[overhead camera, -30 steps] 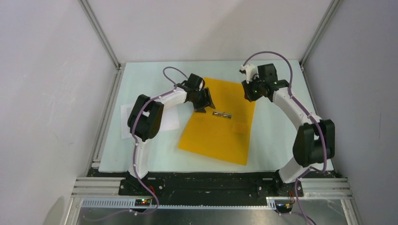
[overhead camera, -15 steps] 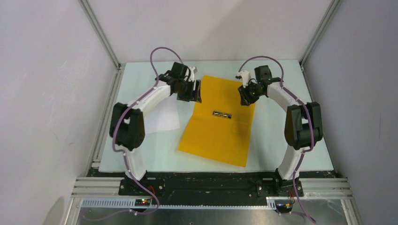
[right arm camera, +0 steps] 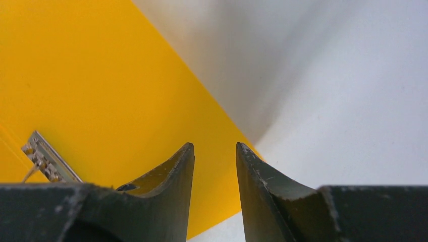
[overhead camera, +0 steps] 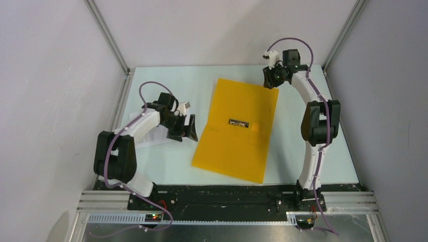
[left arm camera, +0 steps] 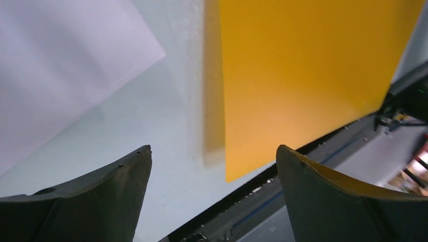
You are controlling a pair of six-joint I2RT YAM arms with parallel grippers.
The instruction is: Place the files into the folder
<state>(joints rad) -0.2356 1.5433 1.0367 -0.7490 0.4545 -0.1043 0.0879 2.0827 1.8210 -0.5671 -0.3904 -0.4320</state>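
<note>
The orange-yellow folder point(overhead camera: 237, 146) lies open on the table, with its metal clip point(overhead camera: 238, 123) at the middle fold. The white files point(overhead camera: 144, 137) lie left of it, partly under my left arm. My left gripper point(overhead camera: 185, 130) is open and empty, low between the files and the folder's left edge. Its wrist view shows the files point(left arm camera: 60, 65), the folder point(left arm camera: 303, 65) and the wide gap of the gripper point(left arm camera: 212, 151). My right gripper point(overhead camera: 270, 80) is at the folder's far right corner. In its view, the gripper point(right arm camera: 213, 146) is narrowly open over the folder point(right arm camera: 101, 75), with the clip point(right arm camera: 45, 156) at the left.
The black rail at the table's near edge point(left arm camera: 303, 166) runs just beyond the folder's near corner. Aluminium frame posts point(overhead camera: 108, 38) and grey walls enclose the pale table point(overhead camera: 303, 101) on three sides.
My left arm swung from the folder's far left corner back toward the near left, beside the files. My right gripper moved farther back. The folder's far flap now reaches farther back.
</note>
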